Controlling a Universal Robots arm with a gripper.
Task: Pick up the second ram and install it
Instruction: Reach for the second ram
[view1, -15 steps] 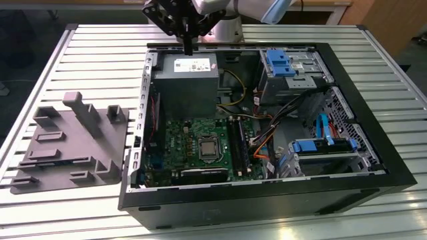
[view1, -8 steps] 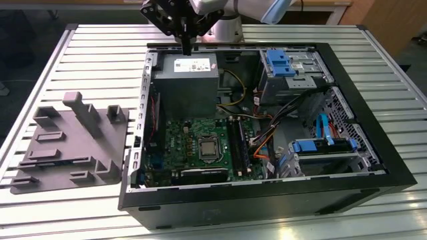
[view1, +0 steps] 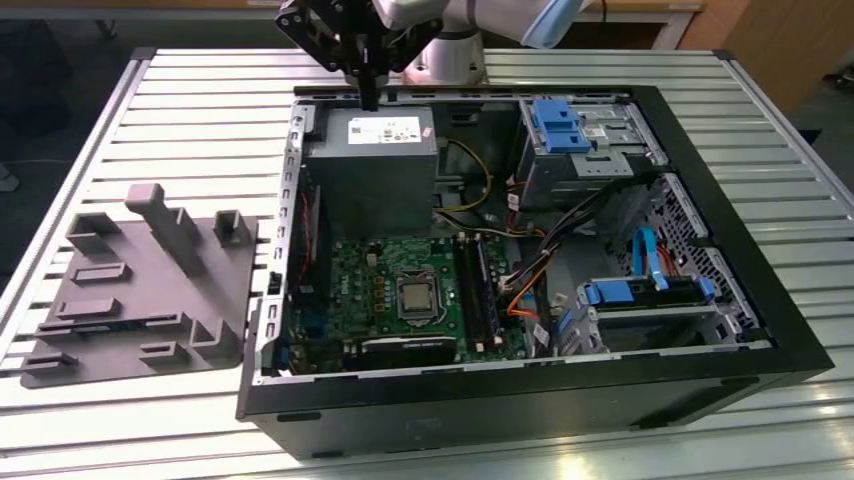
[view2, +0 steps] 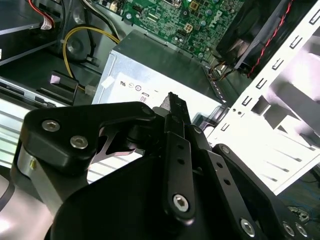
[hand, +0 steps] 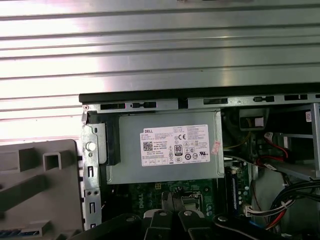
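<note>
Hovering over the end of the open black tower computer case (view1: 561, 395) that lies toward the top of the exterior view, the black two-finger gripper (view1: 367, 98) hangs just above the grey metal power supply box (view1: 374, 165) with its white label. In the second wrist view the fingers (view2: 178, 145) are pressed together, and I see nothing between them.

The second ram is not in the grip, and I cannot place it for certain. A slim bluish-dark strip (hand: 17, 232) on the grey plastic tray with raised blocks (view1: 80, 350) may be it (or merely part of the tray).

As I judge the hazards:
- The tray sits well apart from the gripper, outside the case wall on the exterior view's left, so a low sweep could clip the case rim or the tray's taller blocks.
- Closed fingers would shove a thin stick aside rather than straddle it.
- A skewed hold would bring the board tilted to the long black slots (view1: 477, 290) on the green motherboard (view1: 387, 270), where it could jam or seat at one end only.
- The orange and black cables (view1: 527, 285) crowd just beside those slots and could snag a finger
</note>
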